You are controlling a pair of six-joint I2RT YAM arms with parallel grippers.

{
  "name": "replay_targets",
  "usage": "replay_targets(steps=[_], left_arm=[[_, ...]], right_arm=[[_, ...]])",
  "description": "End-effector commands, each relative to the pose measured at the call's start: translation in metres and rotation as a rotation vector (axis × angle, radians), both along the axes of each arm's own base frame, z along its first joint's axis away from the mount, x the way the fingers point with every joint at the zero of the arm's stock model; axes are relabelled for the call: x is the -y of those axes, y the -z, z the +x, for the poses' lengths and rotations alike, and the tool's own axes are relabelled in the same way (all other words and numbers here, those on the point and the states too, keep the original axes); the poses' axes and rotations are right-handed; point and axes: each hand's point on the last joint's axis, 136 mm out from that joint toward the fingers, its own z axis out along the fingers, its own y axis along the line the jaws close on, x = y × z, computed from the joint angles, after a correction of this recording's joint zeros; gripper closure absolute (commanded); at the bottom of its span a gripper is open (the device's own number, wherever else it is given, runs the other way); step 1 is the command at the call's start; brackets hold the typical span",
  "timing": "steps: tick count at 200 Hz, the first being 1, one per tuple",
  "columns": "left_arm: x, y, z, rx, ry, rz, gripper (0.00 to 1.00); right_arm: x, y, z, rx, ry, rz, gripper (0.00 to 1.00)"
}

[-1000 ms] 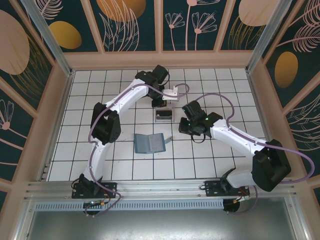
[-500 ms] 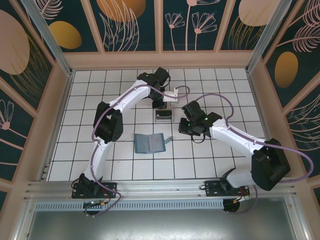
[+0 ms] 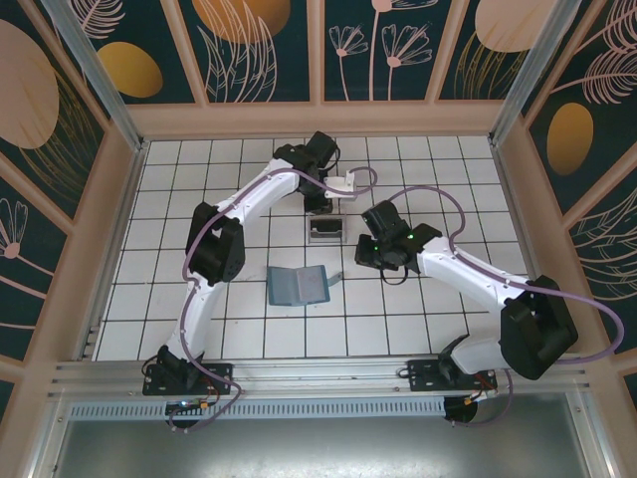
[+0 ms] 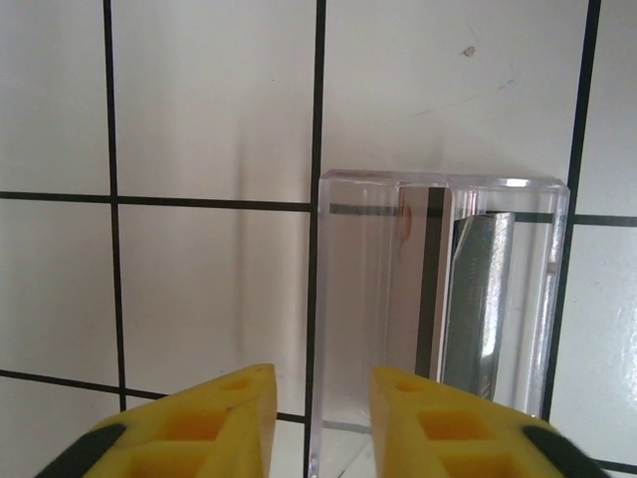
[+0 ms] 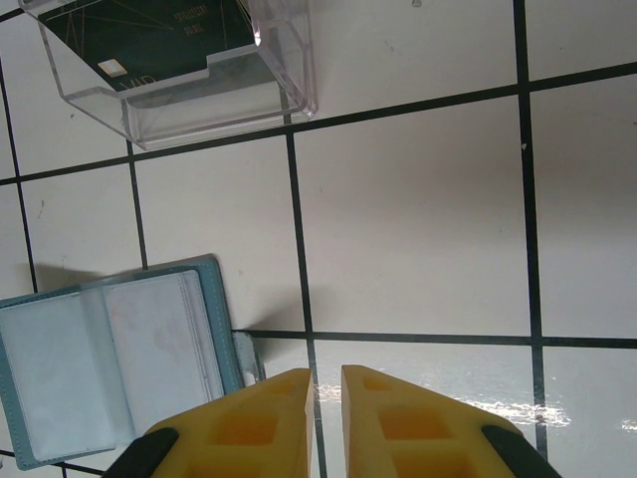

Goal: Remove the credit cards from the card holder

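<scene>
Near the table's middle the card holder [image 3: 297, 285] lies spread flat at 7 o'clock of the clear box [image 3: 326, 231], where credit cards [image 4: 478, 299] stand on edge. Its pockets [image 5: 159, 344] look pale, and I cannot tell whether a card sits in either. At 3 o'clock of the holder the right gripper [image 5: 326, 418] hovers pinched almost together on nothing, and the left gripper [image 4: 323, 418] shows a narrow empty gap at the box. I judge this a lull between extractions, and next the left claw must widen, go down at the box and catch a card edge.
</scene>
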Motion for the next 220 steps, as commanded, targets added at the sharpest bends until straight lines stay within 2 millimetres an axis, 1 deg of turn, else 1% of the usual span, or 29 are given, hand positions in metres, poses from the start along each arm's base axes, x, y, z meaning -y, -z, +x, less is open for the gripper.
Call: replay_targets(steps=[1,30,54,78,123,167,195,220], left_arm=[[0.007,-0.004,-0.012,-0.043,0.037,-0.035,0.64],[0.009,-0.009,-0.02,-0.063,0.054,-0.064,0.56],[0.009,-0.004,-0.022,-0.077,0.059,-0.058,0.54],[0.006,0.004,-0.016,-0.068,0.04,-0.03,0.48],[-0.003,0.017,-0.001,-0.022,-0.017,0.035,0.48],[0.0,0.01,0.012,0.035,-0.046,0.019,0.49],[0.002,0.008,0.013,0.038,-0.042,0.007,0.49],[0.007,0.002,0.004,0.008,-0.013,-0.027,0.49]], right_arm=[[0.002,0.003,0.002,-0.004,0.015,0.004,0.84],[0.001,0.004,0.002,-0.006,0.013,0.007,0.84],[0.0,0.004,0.001,-0.009,0.011,0.007,0.84],[0.001,0.004,0.001,-0.007,0.013,0.005,0.84],[0.001,0.004,0.002,-0.01,0.013,0.002,0.84],[0.002,0.004,0.002,-0.009,0.014,0.0,0.84],[0.002,0.002,0.001,-0.006,0.017,0.0,0.84],[0.004,0.001,0.001,-0.004,0.02,0.0,0.84]])
